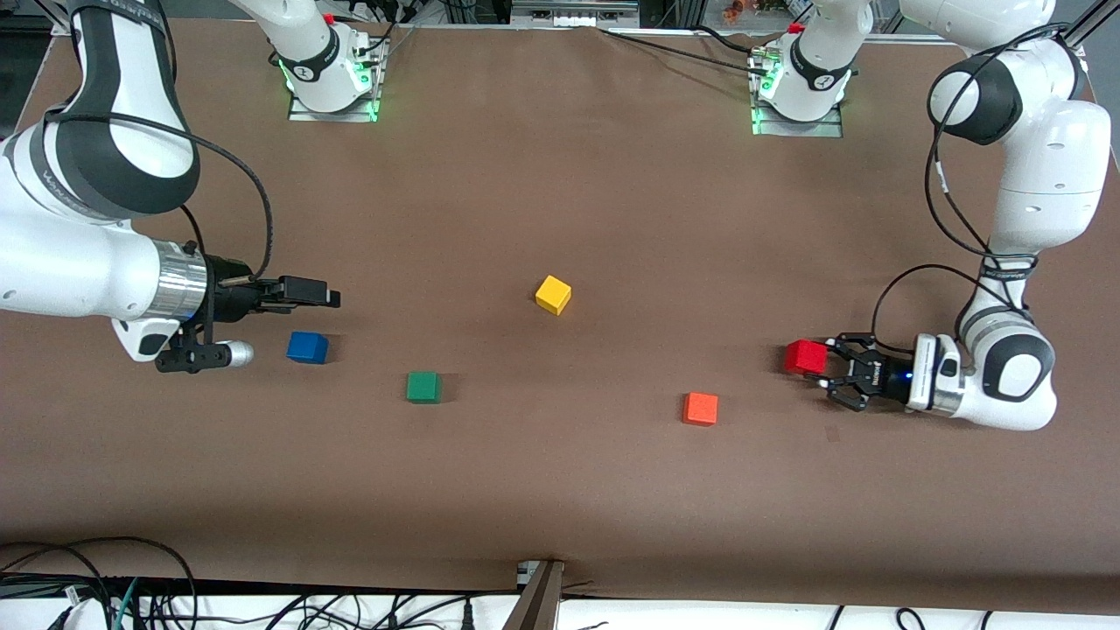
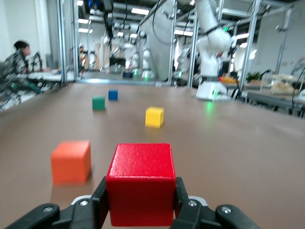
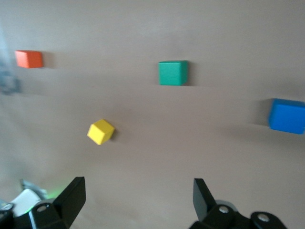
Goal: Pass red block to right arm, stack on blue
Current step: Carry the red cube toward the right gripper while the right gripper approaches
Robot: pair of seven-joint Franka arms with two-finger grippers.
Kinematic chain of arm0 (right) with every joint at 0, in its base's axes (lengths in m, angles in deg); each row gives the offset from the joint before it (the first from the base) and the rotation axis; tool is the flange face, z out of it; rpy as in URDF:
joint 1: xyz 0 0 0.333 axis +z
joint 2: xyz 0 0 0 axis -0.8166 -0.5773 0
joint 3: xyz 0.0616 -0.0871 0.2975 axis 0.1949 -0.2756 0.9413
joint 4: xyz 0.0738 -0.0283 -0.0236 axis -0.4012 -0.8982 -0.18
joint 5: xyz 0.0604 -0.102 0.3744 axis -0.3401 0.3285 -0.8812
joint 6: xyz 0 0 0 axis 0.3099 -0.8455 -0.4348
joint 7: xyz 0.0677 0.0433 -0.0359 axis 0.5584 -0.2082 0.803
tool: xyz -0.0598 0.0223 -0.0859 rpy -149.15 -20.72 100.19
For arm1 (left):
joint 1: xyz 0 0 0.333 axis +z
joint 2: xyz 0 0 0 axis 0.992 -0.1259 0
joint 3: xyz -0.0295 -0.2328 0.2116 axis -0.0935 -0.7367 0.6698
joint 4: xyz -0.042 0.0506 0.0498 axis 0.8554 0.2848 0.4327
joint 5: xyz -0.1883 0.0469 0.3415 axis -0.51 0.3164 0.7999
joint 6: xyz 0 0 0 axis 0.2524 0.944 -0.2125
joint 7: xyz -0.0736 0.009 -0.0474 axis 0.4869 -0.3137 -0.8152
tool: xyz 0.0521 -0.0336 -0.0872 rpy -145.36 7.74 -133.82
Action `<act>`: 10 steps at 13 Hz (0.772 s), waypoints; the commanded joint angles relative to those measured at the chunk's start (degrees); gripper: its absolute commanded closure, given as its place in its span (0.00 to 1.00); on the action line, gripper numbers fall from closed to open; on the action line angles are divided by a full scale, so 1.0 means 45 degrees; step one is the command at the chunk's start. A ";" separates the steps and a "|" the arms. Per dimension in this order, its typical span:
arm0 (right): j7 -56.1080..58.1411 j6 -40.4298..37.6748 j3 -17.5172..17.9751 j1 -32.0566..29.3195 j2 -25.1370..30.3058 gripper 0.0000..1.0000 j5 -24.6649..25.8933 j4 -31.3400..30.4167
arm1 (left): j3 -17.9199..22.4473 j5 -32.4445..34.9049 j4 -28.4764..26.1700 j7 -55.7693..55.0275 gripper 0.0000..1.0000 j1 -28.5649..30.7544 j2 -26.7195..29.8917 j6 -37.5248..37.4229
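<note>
One red block (image 1: 806,357) clamped in left hand (image 1: 827,374) | right hand (image 1: 331,299) spread, waiting

Table (image 1: 560,490): matt brown covering, smooth. Red block (image 2: 140,183): matt painted, faint grain. Right arm (image 1: 61,262): glossy white shell, shiny metal wrist.
</note>
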 commanded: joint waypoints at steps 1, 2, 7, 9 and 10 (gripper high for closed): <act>0.0148 0.0072 0.0026 -0.0037 -0.0303 0.00 -0.1691 0.0048 | -0.1096 -0.0345 -0.0187 -0.0884 1.00 -0.0318 0.0175 -0.0186; 0.0149 0.0228 0.0026 -0.0037 -0.0421 0.00 -0.2491 0.0009 | -0.1449 -0.0462 -0.0187 -0.1295 1.00 -0.0533 0.0175 -0.0127; 0.0149 0.1729 0.0045 0.0722 -0.1104 0.00 -0.5012 -0.0050 | -0.1706 -0.4165 -0.0148 -0.1222 1.00 -0.3205 0.0156 0.1000; 0.0110 0.2686 0.0045 0.1328 -0.1378 0.00 -0.6478 -0.0108 | -0.1725 -0.5943 -0.0168 -0.1182 1.00 -0.4416 0.0194 0.1998; 0.0090 0.3038 0.0045 0.1543 -0.1456 0.00 -0.6716 -0.0205 | -0.1745 -0.6763 -0.0168 -0.1182 1.00 -0.4828 0.0195 0.2698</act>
